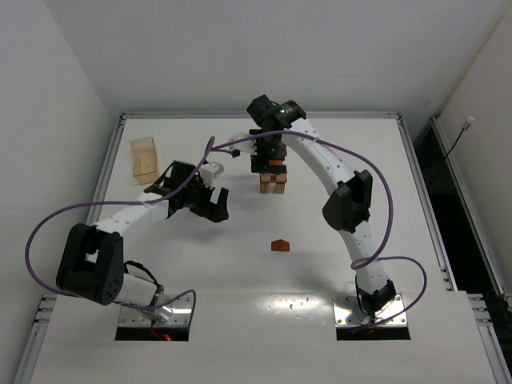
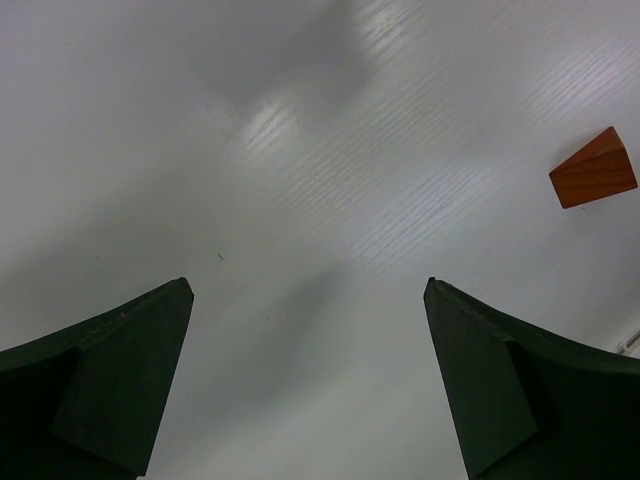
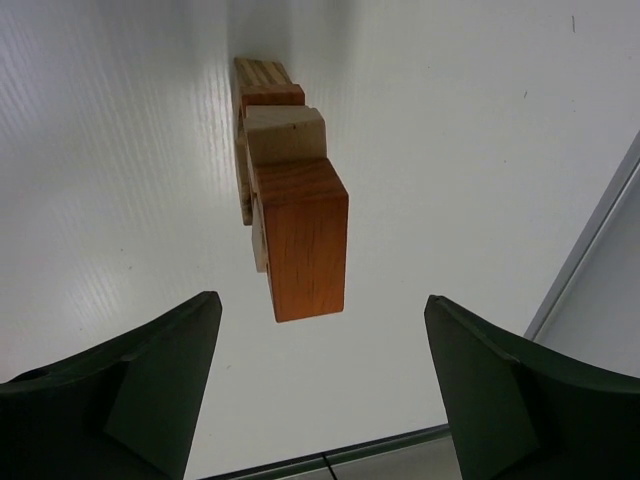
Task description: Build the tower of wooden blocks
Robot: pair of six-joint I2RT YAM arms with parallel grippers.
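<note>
the wood block tower (image 1: 274, 181) is seen standing in the far middle of the table (image 1: 192, 272), topped by a reddish-brown block (image 3: 305, 240). the right gripper (image 3: 320, 305) is held above it, fingers spread wide and clear of the blocks. a reddish-brown wedge (image 1: 279, 245) is seen lying alone nearer the arms. the left gripper (image 2: 308, 284) is held spread over bare table, with nothing between its fingers. a pale wooden box (image 1: 145, 159) is seen at the far left.

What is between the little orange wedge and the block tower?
Nothing. In the top view, only bare white table lies between the wedge and the tower.
</note>
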